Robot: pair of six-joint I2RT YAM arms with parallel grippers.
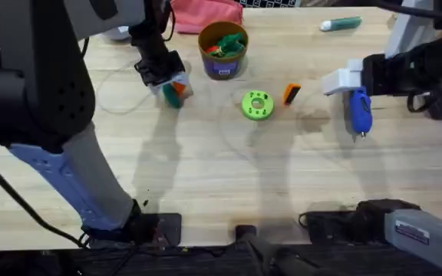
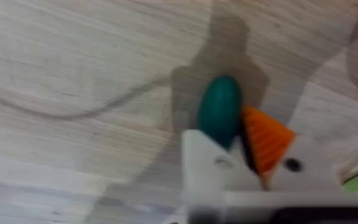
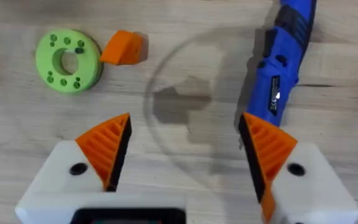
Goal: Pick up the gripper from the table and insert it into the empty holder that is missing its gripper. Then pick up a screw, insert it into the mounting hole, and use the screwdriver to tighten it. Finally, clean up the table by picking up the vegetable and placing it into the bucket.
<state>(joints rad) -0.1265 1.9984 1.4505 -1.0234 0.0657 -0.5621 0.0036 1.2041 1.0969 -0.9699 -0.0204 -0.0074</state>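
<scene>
Overhead: left claw (image 1: 173,90) clamps vegetable (image 1: 174,95); bucket (image 1: 222,50) nearby.

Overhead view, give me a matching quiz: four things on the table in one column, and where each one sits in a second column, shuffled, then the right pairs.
Things:
1. bucket
2. screwdriver
3. loose orange gripper
4. vegetable

Places:
A. just right of the green disc
B. between the left claw's fingers
C. at the table's far edge, next to the pink pouch
D. on the table, below the right claw

Pairs: 1-C, 2-D, 3-A, 4-B
</scene>
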